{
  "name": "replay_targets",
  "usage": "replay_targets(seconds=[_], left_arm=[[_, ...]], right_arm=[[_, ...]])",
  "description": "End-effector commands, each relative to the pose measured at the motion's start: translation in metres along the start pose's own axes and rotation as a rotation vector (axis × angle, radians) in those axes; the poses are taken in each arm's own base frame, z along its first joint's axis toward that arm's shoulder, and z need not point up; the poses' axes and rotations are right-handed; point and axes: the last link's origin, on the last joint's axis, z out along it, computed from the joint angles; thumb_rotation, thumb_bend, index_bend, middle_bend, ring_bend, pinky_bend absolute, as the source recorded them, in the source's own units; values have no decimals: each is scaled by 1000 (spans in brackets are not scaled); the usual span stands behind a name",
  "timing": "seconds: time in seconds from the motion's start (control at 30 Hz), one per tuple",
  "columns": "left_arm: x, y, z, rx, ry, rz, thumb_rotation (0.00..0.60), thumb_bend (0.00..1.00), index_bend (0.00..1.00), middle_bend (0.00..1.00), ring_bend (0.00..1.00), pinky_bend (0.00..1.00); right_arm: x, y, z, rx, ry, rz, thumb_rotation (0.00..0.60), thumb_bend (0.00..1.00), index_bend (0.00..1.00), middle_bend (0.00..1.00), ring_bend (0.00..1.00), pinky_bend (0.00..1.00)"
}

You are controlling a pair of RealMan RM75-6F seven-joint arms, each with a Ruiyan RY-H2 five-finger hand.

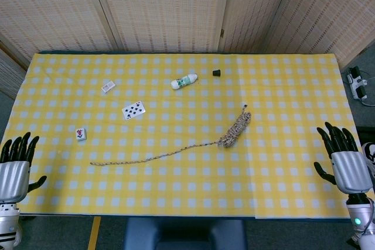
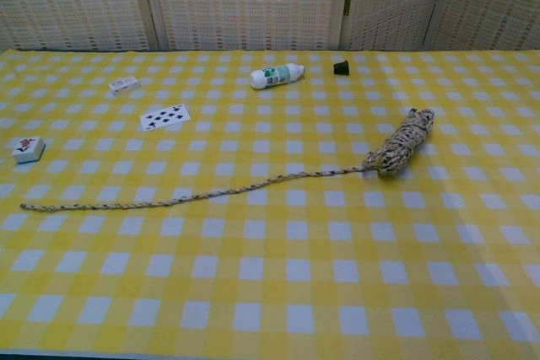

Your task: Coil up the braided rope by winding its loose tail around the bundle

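The braided rope's bundle (image 1: 237,129) (image 2: 402,142) lies right of the table's middle, a tight speckled coil lying on a slant. Its loose tail (image 1: 153,156) (image 2: 186,197) trails out to the left across the yellow checked cloth, ending near the front left. My left hand (image 1: 14,171) hovers at the table's near left corner, fingers apart and holding nothing. My right hand (image 1: 344,160) hovers at the near right corner, fingers also spread and empty. Both hands are far from the rope. The chest view shows neither hand.
A white bottle (image 1: 184,81) (image 2: 276,76) lies on its side at the back, with a small black cap (image 1: 217,72) (image 2: 342,67) to its right. A playing card (image 1: 133,110) (image 2: 164,115), a small white box (image 1: 108,86) (image 2: 124,85) and a tile (image 1: 81,134) (image 2: 28,148) sit on the left half.
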Motion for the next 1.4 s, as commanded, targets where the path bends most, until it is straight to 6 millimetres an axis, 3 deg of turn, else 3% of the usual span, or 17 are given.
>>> replay_targets(seconds=[0.03,0.43,0.6,1.03,1.4], left_arm=[[-1,1,3,4,-8,6,600,150,0,0,0,0],[-1,1,2,7,9,-5,600,150,0,0,0,0],[0,1,0,10,14,-10,600,151,0,0,0,0],[0,-1,-4,22,12,-18,600,150,9,0,0,0],[-1,-5,-7,45,-3,-26,600,150,15,0,0,0]], right_arm=[[0,0,0,0,3,3,600,341,0,0,7,0],[-1,0,2,13,7,4,600,341,0,0,20,0],[-6,-6,14,54,-34,-26,600,341,0,0,21,0],[-15,-49,110,255,-140,-109,600,342,13,71,120,0],[-49,-93,176,368,-257,-261,600,341,68,94,130,0]])
